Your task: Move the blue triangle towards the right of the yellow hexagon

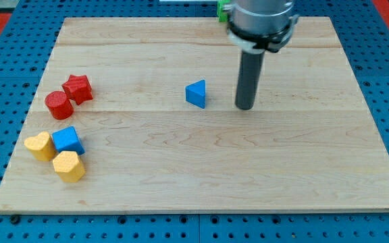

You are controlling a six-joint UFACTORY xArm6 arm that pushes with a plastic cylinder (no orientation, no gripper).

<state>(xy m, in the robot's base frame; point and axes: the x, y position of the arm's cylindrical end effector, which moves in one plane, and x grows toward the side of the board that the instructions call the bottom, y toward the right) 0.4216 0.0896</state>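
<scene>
triangle (pixel 196 94) mid-board, my tip (pixel 245 107) just right, other blocks (pixel 59 135) far left

— Where's my tip (pixel 244 106)?

— Down on the pale wooden counter (pixel 201 169), just to the view's right of the small blue triangle block (pixel 196 93), not touching.

— And the rest?

— Far at the view's left: a red star block (pixel 78 88) beside a red round block (pixel 59 104); below them a blue block (pixel 67 140) between two yellow blocks (pixel 40 145) (pixel 69 166).

Blue triangle (pixel 196 93) — red star (pixel 78 88) — pale striped wooden board (pixel 201 169).
</scene>
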